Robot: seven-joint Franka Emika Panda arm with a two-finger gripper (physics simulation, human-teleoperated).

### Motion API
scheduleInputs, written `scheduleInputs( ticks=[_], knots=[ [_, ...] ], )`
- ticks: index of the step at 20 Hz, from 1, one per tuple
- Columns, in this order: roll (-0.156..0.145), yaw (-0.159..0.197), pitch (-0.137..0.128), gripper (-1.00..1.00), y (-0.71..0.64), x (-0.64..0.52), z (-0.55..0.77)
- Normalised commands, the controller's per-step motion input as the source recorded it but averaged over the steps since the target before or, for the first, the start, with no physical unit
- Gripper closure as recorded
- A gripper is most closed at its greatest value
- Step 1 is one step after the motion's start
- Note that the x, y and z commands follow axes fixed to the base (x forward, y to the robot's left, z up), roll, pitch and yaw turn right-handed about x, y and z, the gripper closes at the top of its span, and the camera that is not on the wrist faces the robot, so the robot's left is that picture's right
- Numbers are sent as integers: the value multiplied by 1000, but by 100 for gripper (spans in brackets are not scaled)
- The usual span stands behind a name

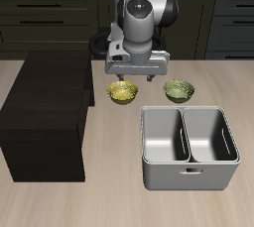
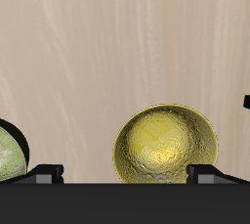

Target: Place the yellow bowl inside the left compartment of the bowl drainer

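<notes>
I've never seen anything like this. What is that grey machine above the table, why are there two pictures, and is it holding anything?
It is a computer-simulated robot arm whose gripper has two fingers. One picture looks at the table from outside; the other comes from a camera at the gripper, looking straight down. On the table lie a yellow bowl, an olive-green bowl, a grey two-well bowl drainer and a dark brown cabinet block. The gripper is open above the yellow bowl and holds nothing.
</notes>
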Motion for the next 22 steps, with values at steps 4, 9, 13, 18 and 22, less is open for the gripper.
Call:
scheduleInputs(
  ticks=[4,9,13,18,22],
  knots=[
    [12,-10,35,-100,66,6,-249],
    [-5,-14,7,-100,-23,12,-153],
    [-4,-7,0,-100,10,-1,-120],
    [-4,-8,6,-100,5,-13,-135],
    [-4,-18,0,-100,3,-29,-87]
  ],
)
